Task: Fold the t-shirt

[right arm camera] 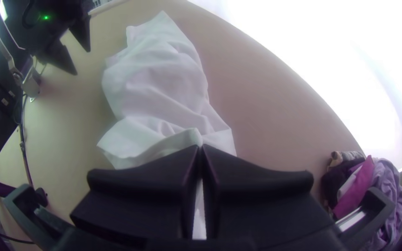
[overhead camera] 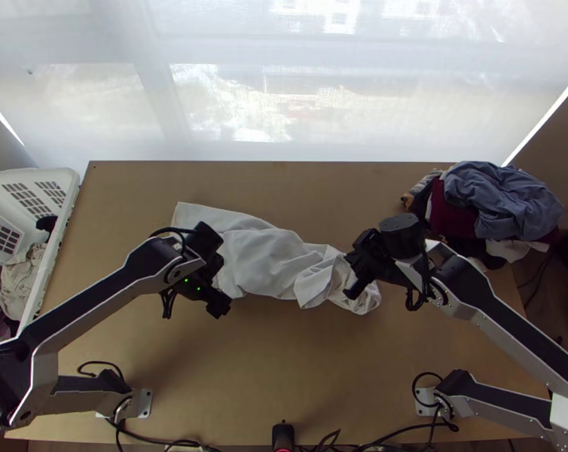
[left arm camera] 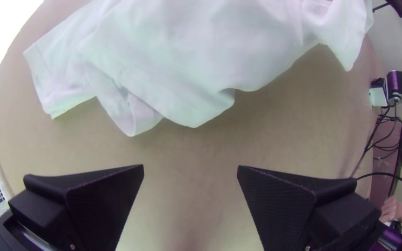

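Right gripper, t-shirt pinched between fingertips

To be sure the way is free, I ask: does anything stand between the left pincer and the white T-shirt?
Nothing visible stands between the open left pincer and the rumpled white T-shirt; the wooden tabletop runs up to the cloth's edge.

White T-shirt, top view: part hidden beneath right gripper.
Same, left wrist view: cut off by upper edge.
Collar: can't be told among the folds.
Laundry basket, top view: cropped at left edge.
Clothes pile, right wrist view: partly behind gripper bracket.
Basket contents: too jumbled to identify.
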Robot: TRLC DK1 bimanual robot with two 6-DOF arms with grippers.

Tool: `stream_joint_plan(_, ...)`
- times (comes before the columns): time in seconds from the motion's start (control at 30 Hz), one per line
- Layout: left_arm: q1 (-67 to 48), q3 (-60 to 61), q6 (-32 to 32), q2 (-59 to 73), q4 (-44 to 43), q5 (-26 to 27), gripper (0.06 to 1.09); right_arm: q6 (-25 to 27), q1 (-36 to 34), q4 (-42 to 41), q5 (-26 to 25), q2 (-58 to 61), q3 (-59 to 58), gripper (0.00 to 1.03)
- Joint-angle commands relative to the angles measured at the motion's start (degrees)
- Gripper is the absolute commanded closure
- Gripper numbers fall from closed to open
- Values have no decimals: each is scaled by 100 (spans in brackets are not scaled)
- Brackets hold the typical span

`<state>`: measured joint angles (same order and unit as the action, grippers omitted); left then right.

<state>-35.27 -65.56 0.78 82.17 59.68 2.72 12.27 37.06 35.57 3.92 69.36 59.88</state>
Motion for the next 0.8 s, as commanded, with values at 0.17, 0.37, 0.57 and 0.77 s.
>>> stream_joint_plan(0.17, -288, -9, 10, 1047, -1108, -79, 11, 3, -287, 178, -14, 25, 173, 100)
stream_joint_plan(0.37, -270, 43, -25, 1460, -1626, -386, 20, 3, -304, 213, -23, 113, 226, 100)
stream_joint_plan(0.57, -191, 272, -16, 1618, -2162, -553, 62, 3, -331, 248, -23, 156, 296, 100)
stream_joint_plan(0.77, -86, 272, -130, 1091, -2189, -738, 105, -14, -436, 266, -14, 139, 340, 100)
